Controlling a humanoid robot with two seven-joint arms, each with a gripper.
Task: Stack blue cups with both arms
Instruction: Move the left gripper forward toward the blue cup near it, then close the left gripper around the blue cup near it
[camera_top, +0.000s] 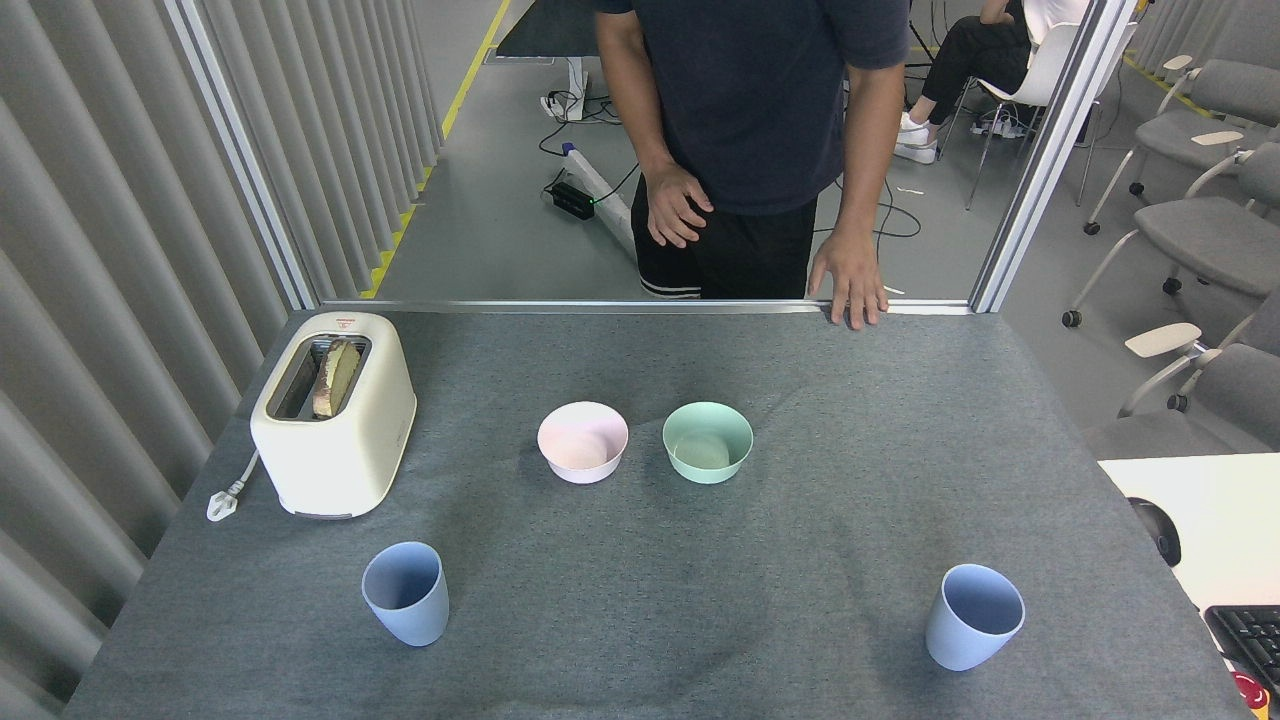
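**Cups still apart, nothing stacked yet**

Neither of my arms nor grippers shows in the head view, so I can't tell if they're open, closed or holding anything. Landmark: the mint-green bowl (707, 441), mid-table. The left blue cup (406, 593) stands upright nearer me and well to the left of it; the right blue cup (973, 615) is nearer me and well to the right, also upright. Both look empty, well apart from each other. A pink bowl (582, 441) sits just left of the green one, a toaster (333, 415) further left w/ bread in the slot. A person's hand (850, 285) rests on the table's far edge (600, 307), beyond the bowl & to its right. Judgement: task at zero. Left to do: grasp both cups, bring them together, nest one in the other.
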